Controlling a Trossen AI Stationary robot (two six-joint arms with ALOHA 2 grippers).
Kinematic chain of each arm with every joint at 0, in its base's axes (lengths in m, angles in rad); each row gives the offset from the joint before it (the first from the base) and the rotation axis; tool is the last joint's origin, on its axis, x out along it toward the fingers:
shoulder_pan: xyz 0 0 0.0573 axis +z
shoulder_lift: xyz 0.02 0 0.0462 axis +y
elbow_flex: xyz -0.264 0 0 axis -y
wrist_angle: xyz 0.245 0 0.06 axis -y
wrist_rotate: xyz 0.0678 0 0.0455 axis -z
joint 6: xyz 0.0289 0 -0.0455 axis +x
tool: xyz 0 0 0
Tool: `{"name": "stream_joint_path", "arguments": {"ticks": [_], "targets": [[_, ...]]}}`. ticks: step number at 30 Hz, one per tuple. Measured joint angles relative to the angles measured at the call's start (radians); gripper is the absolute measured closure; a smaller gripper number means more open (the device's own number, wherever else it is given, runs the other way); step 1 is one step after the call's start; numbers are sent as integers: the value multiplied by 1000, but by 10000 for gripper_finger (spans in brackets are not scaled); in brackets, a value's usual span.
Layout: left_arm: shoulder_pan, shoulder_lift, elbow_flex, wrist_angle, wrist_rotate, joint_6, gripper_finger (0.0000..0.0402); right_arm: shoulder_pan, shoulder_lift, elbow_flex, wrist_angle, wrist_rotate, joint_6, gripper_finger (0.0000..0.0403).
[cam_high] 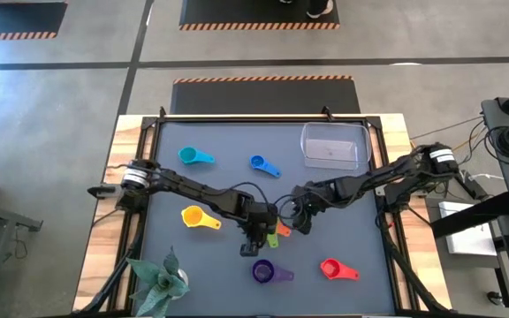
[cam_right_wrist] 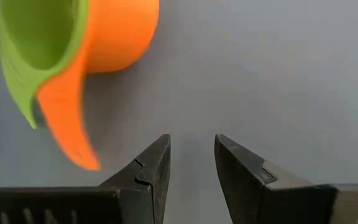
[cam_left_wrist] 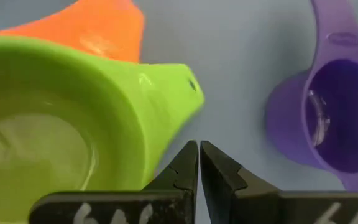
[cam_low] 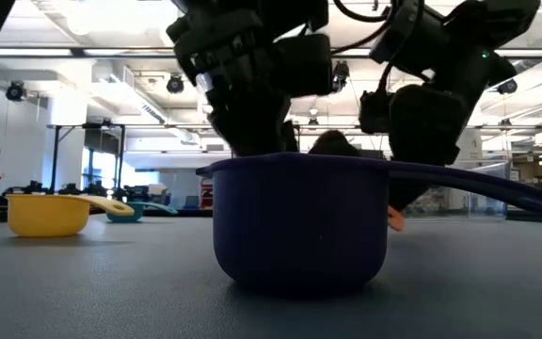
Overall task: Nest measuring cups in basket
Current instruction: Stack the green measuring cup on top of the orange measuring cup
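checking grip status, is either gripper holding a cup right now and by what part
Nothing is held. The left gripper is shut on nothing beside the green cup; the right gripper is open over bare mat.

light: bright, even, from ceiling lamps I see low | shadows: soft | blur: green cup [cam_left_wrist: 73, 118] at my left wrist | glare: faint on purple cup [cam_left_wrist: 337, 118]

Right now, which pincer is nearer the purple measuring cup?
Left. The left pincer is just above the purple cup in the high view; the right pincer sits farther off, beyond the green-and-orange pair.
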Motion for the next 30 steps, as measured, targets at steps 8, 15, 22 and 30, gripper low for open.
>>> {"name": "stream_joint_path", "arguments": {"ticks": [8,15,22,30], "targets": [[1,-24,12,-18,0,13,402,0,62,73,11,-5,-15,289],[2,-25,8,-19,-15,-11,402,0,58,75,14,-4,-16,289],[2,-25,7,38,-88,-21,402,0,61,75,18,-4,-11,289],[6,-25,7,39,-128,-28,402,15,59,75,39,-12,7,289]]}}
